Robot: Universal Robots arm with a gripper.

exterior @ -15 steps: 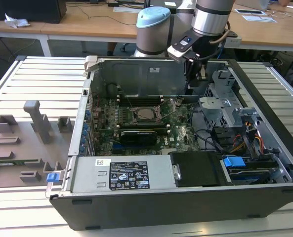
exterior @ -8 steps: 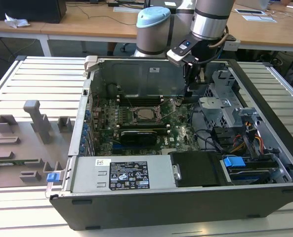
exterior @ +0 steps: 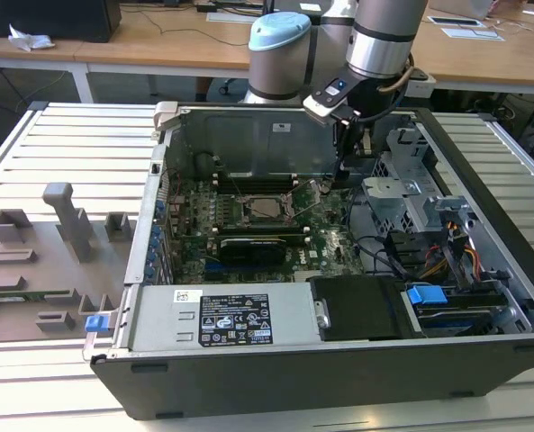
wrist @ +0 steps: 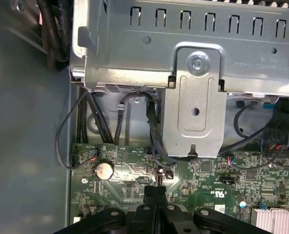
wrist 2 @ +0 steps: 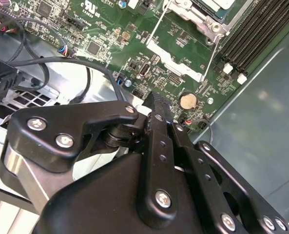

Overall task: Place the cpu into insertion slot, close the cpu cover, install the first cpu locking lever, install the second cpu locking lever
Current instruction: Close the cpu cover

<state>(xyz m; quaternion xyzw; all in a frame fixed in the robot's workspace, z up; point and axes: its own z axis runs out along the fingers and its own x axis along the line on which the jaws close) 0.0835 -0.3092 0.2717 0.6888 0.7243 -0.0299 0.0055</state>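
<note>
The cpu is seated flat in the insertion slot, mid-motherboard inside the open computer case. Silvery top faces up.

The cpu cover stands tilted up, open beside the chip. One corner of it shows in the second wrist view.

Two thin wire levers run out from the socket corner across the board, the second beside the memory slots. Cannot tell whether either is latched.

The gripper hangs over the board toward the exterior view's right of the socket, well apart from the chip, close to the far wall of the case.

Claw state: in both wrist views the fingers are pressed together with no gap and nothing held between them.

The tips sit just above the green board, near the coin cell battery.

A silvery drive bracket with black cables running under it lies beyond the fingertips in the first wrist view.

Long black card is on the near side of the socket, and the power supply is nearer still.

A grey fixture tray rests on the table at the exterior view's left of the case.
</note>
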